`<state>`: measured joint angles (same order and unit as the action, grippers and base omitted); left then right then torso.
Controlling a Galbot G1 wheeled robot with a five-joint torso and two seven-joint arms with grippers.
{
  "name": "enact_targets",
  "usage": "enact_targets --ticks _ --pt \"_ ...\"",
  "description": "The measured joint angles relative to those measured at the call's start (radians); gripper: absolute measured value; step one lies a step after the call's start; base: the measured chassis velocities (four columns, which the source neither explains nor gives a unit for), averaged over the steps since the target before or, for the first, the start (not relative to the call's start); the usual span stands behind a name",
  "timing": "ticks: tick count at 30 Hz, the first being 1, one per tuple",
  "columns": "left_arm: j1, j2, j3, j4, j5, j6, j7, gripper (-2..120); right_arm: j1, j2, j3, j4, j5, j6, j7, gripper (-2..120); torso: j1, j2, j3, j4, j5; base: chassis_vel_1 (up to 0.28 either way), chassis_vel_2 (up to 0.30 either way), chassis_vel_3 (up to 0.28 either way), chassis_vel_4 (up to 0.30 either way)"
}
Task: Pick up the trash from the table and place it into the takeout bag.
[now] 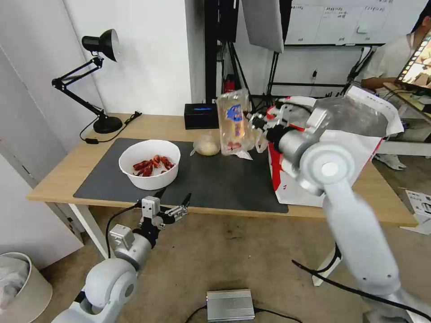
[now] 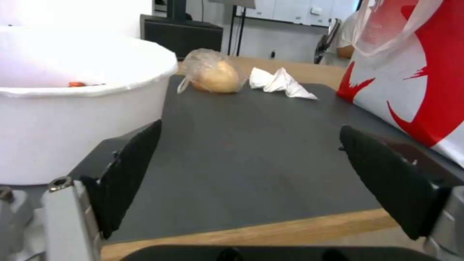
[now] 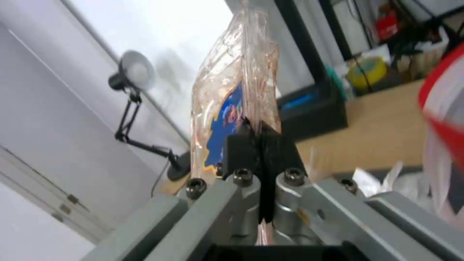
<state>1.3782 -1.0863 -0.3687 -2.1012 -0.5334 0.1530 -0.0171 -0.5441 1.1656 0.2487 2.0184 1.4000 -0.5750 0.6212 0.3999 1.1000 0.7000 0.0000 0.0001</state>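
The left end effector (image 1: 174, 202) hangs over the near edge of the surface (image 1: 63, 179), above the level of the dark grey mat (image 1: 224, 184), with its two black fingers (image 2: 127, 170) spread wide and nothing between them. The white round bowl of red crayfish shells (image 1: 149, 163) sits on the mat directly beyond it and slightly to its left; the left wrist view shows the bowl wall close beside the left finger rather than inside the gap.

Further back on the mat lie the small knotted clear bag with a yellowish lump (image 1: 206, 145) and, just to its right, the crumpled white tissue (image 2: 280, 82). Both are nearer the left arm's side than the bowl is to the right arm.

The clear plastic bag (image 1: 233, 123) is off the surface, held upright with its long axis near vertical. The right end effector (image 1: 257, 120) has its fingers pressed together on the plastic bag's edge, which the right wrist view shows as black pads (image 3: 261, 148) pinching the plastic.

The takeout bag (image 1: 332, 148) stands to the right of the plastic bag, its mouth open upward and close beside the right end effector. The plastic bag therefore appears to need carrying rightward over the takeout bag's rim, then lowering end-first, since its upright length suits the opening.
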Motion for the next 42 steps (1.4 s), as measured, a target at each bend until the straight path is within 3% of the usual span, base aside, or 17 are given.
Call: enact_targets --ticks 9,14,19,36,42 --pt "0.01 -0.004 -0.001 -0.013 0.002 0.0 -0.005 100 0.016 -0.101 0.093 0.058 0.075 0.005 0.043 0 0.0 0.0 0.0 0.0001 0.0002 0.0 0.0 0.0 0.0" --pt "0.019 -0.011 0.006 -0.021 0.015 0.0 -0.006 100 0.002 -0.229 0.205 0.087 0.145 0.025 0.072 0 0.0 0.0 0.0 -0.0003 0.0002 0.0 0.0 0.0 0.0" --pt "0.012 -0.013 0.017 -0.021 0.016 0.0 -0.007 100 -0.014 -0.276 0.244 0.077 0.16 0.036 0.08 0 0.0 0.0 0.0 -0.0001 0.0 0.0 0.0 0.0 0.0" --pt "0.014 -0.034 0.043 -0.016 0.026 -0.003 -0.008 100 -0.056 -0.339 0.286 0.012 0.151 0.067 0.068 0 0.0 0.0 0.0 -0.0001 0.0 0.0 0.0 0.0 0.0" --pt "0.017 -0.035 0.043 -0.023 0.027 -0.004 -0.008 100 -0.07 -0.339 0.286 -0.032 0.078 0.072 0.028 0 0.0 0.0 0.0 -0.0001 0.0 0.0 0.0 0.0 0.0"
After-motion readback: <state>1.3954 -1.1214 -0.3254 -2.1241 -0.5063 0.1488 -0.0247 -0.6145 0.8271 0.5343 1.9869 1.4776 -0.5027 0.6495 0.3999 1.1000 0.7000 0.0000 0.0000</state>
